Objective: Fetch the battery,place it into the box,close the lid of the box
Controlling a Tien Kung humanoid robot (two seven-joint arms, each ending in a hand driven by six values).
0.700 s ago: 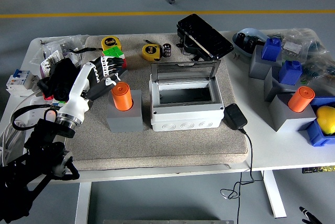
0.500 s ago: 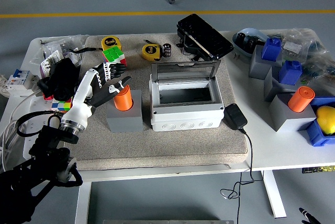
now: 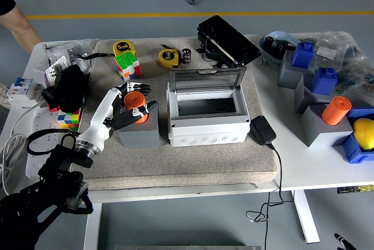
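Observation:
An orange battery (image 3: 137,100) stands upright in a grey block holder (image 3: 139,133) on the grey mat, left of the box. My left hand (image 3: 135,104) comes in from the lower left and is curled round the battery, fingers behind its top and thumb in front. The grey box (image 3: 205,131) sits mid-mat with its clear lid (image 3: 205,79) tilted up at the back and its inside empty. A second orange battery (image 3: 336,110) stands in a grey holder at the right.
A Rubik's cube (image 3: 127,65), two yellow tape measures (image 3: 168,58) and a black case (image 3: 229,41) lie behind the box. A black adapter (image 3: 263,129) with its cable lies right of the box. Blue and grey blocks crowd the right. A person's arm (image 3: 16,15) shows top left.
My left hand has moved right and down from beside the battery and closed round it. A person's arm has come into view at the top left.

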